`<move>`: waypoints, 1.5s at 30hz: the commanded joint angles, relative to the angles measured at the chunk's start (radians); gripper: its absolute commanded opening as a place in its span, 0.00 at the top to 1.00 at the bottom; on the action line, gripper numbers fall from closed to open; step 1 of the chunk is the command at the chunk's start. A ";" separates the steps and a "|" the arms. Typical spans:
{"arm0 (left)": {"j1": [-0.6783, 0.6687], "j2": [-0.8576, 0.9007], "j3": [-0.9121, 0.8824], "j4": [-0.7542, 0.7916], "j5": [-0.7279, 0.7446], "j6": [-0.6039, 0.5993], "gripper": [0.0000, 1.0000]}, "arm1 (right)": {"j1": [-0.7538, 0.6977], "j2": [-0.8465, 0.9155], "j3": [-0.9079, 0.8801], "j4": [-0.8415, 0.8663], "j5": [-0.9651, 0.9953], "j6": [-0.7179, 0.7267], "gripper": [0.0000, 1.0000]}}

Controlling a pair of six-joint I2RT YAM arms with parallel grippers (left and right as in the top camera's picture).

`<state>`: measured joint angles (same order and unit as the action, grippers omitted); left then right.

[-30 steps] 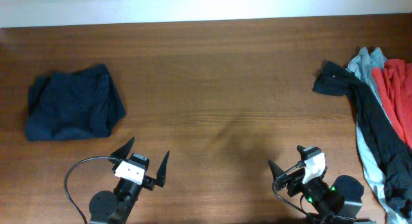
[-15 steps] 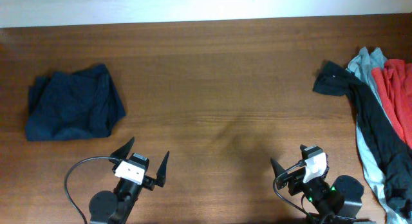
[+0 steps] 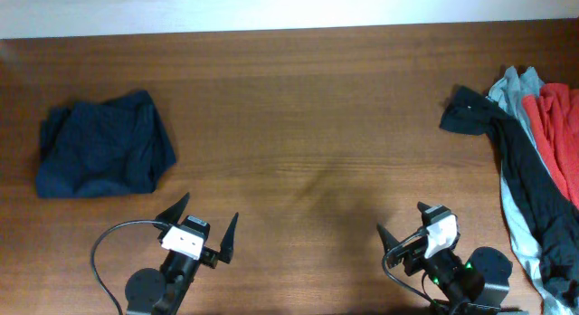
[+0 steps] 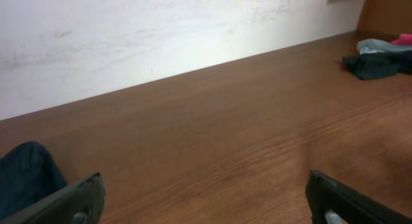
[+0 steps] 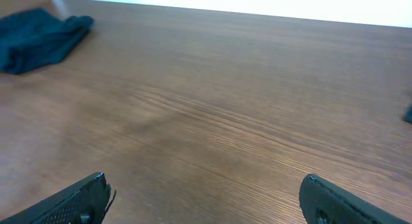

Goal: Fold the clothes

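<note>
Far left of the table [image 3: 298,107]: navy garment [image 3: 104,145], bunched in a rough folded lump, well apart from everything else; it also shows at the lower left edge of the left wrist view [image 4: 26,176] and top left of the right wrist view [image 5: 38,37]

Left gripper [image 3: 208,211] at the near edge, jaws spread wide, nothing between them, only bare wood ahead of its fingers [image 4: 71,201]; black cable [image 3: 99,252] loops beside its arm

Right gripper [image 3: 400,221] also at the near edge, right of centre, jaws wide apart and empty, fingers [image 5: 347,198] over bare wood

Far right edge: heap of clothes, unfolded. Black T-shirt [image 3: 520,161] drapes across the heap, one end reaching left onto the wood, with a tiny white mark, probably a logo, too small to tell. Grey-blue garment [image 3: 516,80] under it, red garment [image 3: 561,125] at the edge. Both grippers well apart from the heap
</note>
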<state>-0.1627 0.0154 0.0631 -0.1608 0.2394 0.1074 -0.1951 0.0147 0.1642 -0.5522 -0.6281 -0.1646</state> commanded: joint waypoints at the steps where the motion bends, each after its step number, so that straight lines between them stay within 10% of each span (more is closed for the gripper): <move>1: -0.006 -0.008 -0.012 0.003 0.034 -0.016 0.01 | 0.005 -0.008 -0.005 0.011 -0.106 -0.002 0.01; 20: -0.005 0.189 0.301 -0.014 -0.070 -0.036 0.00 | 0.005 0.142 0.161 0.323 -0.003 0.287 0.02; 38: -0.005 1.217 1.274 -0.853 -0.023 -0.035 0.01 | 0.002 1.152 0.850 -0.272 -0.027 0.246 0.00; 45: -0.005 1.344 1.279 -0.909 0.005 -0.035 0.01 | -0.140 1.337 1.013 -0.429 0.491 0.491 0.02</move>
<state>-0.1635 1.3296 1.3220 -1.0554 0.2142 0.0814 -0.2539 1.3098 1.0679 -0.9447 -0.4530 0.1867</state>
